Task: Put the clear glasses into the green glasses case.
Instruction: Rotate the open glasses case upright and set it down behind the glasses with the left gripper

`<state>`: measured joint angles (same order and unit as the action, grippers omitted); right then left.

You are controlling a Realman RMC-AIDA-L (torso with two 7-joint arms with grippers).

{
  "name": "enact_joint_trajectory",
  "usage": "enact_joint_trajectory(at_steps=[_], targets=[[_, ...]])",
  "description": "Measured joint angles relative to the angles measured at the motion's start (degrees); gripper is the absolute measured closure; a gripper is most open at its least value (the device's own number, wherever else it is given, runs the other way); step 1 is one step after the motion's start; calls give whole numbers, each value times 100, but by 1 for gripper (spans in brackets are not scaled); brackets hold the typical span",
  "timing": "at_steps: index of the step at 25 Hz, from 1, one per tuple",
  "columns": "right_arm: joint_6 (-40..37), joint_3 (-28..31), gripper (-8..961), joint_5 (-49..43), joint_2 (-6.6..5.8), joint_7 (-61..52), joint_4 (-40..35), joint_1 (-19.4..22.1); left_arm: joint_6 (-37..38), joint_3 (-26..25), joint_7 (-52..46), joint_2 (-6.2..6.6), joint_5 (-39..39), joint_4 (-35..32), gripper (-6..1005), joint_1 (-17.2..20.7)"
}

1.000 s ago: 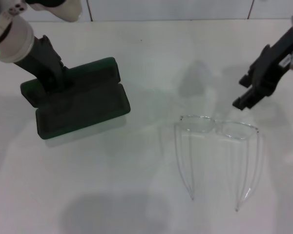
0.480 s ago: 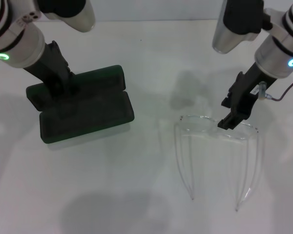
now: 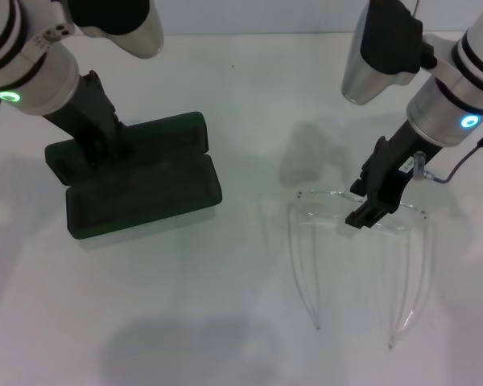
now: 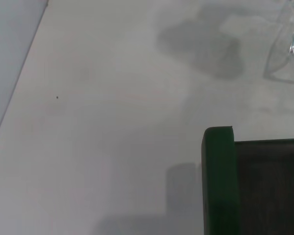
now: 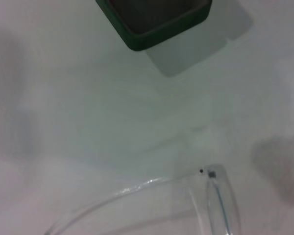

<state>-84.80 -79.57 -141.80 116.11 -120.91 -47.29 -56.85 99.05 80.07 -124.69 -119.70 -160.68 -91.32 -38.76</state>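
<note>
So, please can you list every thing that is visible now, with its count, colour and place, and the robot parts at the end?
green glasses case: one, dark green with dark lining, held open above the robot's left side of the table.
clear glasses: one pair, colourless and see-through, unfolded on the table on the robot's right side, apart from the case.
table: one, white, under everything.
left gripper: one, black, at the open lid of the case.
right gripper: one, black, at the front frame of the glasses, near the bridge.
</note>
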Motion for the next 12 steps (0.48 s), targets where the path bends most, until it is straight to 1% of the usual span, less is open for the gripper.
enact_joint_trajectory(at_steps=[6,12], targets=[[175,-10,478,18,-1,99,365,-102,0,69,-2,-7,51,-26,791,26],[299,-37,521,22,-1,104,523,-146,-17,141,-2,-10,60,-29,790,43]])
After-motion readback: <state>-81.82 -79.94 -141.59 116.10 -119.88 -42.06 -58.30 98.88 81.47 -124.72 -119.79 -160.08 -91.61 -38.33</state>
